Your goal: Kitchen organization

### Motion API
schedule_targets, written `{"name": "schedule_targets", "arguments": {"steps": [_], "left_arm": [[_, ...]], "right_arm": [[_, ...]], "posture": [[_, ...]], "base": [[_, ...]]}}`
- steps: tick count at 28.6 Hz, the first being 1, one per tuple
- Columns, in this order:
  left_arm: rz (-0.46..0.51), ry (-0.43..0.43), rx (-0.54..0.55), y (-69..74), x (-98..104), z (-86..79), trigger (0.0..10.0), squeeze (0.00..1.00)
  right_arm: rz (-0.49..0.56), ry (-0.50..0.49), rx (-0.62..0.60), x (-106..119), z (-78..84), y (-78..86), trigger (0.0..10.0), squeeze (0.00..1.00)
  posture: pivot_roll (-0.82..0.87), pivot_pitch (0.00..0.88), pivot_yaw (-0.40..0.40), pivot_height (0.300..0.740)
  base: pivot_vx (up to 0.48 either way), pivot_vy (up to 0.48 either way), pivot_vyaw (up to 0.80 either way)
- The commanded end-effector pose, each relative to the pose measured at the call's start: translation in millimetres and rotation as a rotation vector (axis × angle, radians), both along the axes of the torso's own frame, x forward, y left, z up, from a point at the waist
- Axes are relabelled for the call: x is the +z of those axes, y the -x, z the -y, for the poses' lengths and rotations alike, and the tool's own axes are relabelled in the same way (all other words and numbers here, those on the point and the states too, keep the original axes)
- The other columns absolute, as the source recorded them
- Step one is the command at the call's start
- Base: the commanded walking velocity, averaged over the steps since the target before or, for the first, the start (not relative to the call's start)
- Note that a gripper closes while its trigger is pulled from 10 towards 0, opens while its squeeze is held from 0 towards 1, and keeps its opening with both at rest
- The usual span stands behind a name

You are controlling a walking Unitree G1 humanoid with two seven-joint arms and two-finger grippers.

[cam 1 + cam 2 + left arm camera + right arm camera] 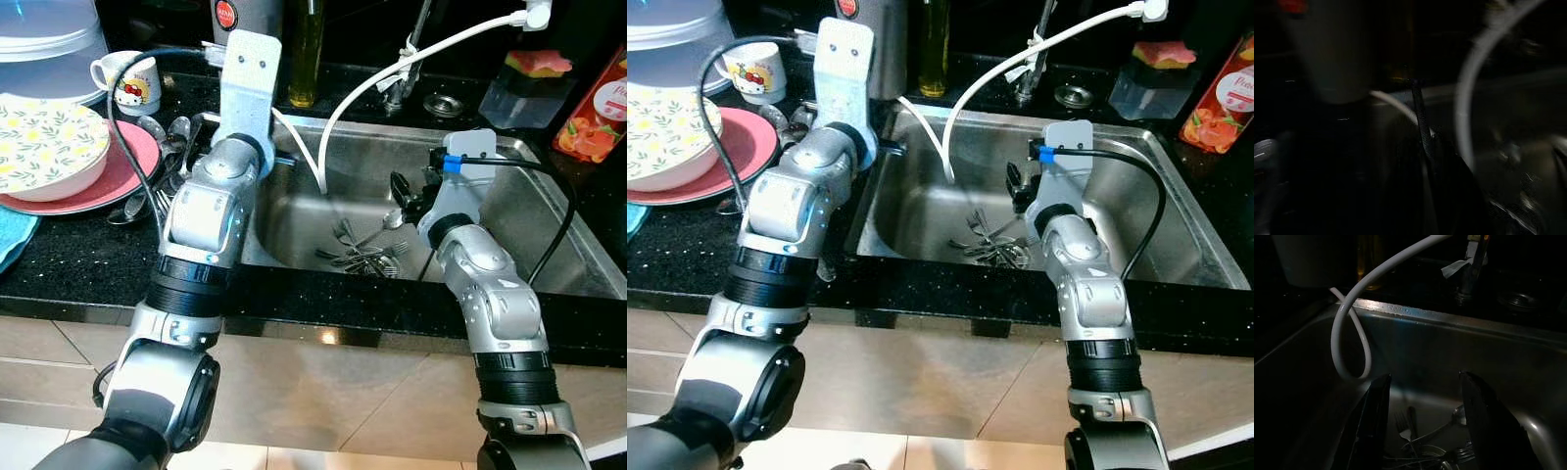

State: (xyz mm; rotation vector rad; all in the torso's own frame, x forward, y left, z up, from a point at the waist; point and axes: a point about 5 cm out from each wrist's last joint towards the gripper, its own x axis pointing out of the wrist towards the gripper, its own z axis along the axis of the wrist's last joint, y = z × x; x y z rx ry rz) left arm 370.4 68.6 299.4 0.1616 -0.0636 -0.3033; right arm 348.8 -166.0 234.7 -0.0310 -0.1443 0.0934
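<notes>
On the far left of the black desk point(78, 264) a flowered bowl point(44, 147) sits on a pink plate point(122, 162), with a small white mug point(132, 83) behind them and loose spoons point(162, 142) lying just beside the plate. The left gripper point(211, 127) reaches over that cutlery at the sink's left edge; its wrist view is dark and blurred, so I cannot tell whether its fingers are apart or together. Behind it stand a grey canister point(250, 15) and a bottle of oil point(306, 54). A white hose point(338, 108) loops down into the steel sink point(549, 225), where a heap of forks and spoons point(364, 253) lies around the drain. The right gripper point(1422, 431) is held level over the basin, well above that heap, its two black fingers point(1371, 423) spread apart and holding nothing. On the right, a clear tub point(519, 88) and an orange carton point(593, 117) stand behind the sink.
</notes>
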Motion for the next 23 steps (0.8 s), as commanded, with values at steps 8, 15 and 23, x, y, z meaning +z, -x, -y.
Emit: {"name": "schedule_targets", "arguments": {"steps": [8,15,23], "left_arm": [[-0.028,-0.136,-0.296,-0.8,-18,37.5,10.0,0.0],[-0.152,-0.108,-0.504,-6.8,-50,57.7,10.0,0.0],[-0.153,-0.106,-0.545,-8.7,-62,61.1,10.0,1.0]], "right_arm": [[0.008,-0.014,-0.267,9,53.1,-1.6,10.0,0.0],[0.016,-0.023,-0.35,9,68.9,3.3,10.0,0.0],[0.04,-0.02,-0.314,13,57.2,2.2,10.0,0.0]], "posture": [[0.18,0.064,-0.046,0.74],[0.15,0.047,-0.035,0.74],[0.14,0.038,-0.044,0.74]], "base": [[0.0,0.0,0.0],[0.0,0.0,0.0],[0.0,0.0,0.0]]}}
